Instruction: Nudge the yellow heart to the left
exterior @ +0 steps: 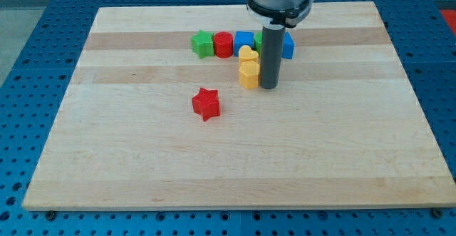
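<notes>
The yellow heart [248,53] lies near the view's top centre on the wooden board [142,157]. A second yellow block [249,73], shape unclear, touches it just below. My tip [269,86] stands on the board just right of this lower yellow block, close to it or touching, and below-right of the heart. The dark rod rises in front of a row of blocks along the view's top: a green star [202,43], a red cylinder [224,44], a blue block [244,40] and another blue block [287,45]. A green block behind the rod is mostly hidden.
A red star [206,103] lies alone below-left of the yellow blocks, towards the board's middle. The board sits on a blue perforated table [43,36].
</notes>
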Controlling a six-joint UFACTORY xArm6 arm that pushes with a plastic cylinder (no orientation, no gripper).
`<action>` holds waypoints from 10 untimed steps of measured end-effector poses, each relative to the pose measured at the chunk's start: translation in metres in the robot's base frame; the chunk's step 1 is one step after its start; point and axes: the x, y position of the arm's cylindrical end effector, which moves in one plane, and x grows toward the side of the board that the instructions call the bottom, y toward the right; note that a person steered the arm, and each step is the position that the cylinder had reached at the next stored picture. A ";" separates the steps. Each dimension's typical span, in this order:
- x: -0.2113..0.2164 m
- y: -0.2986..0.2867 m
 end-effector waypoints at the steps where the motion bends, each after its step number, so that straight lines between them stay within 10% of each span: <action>1: 0.000 -0.008; 10: -0.047 0.020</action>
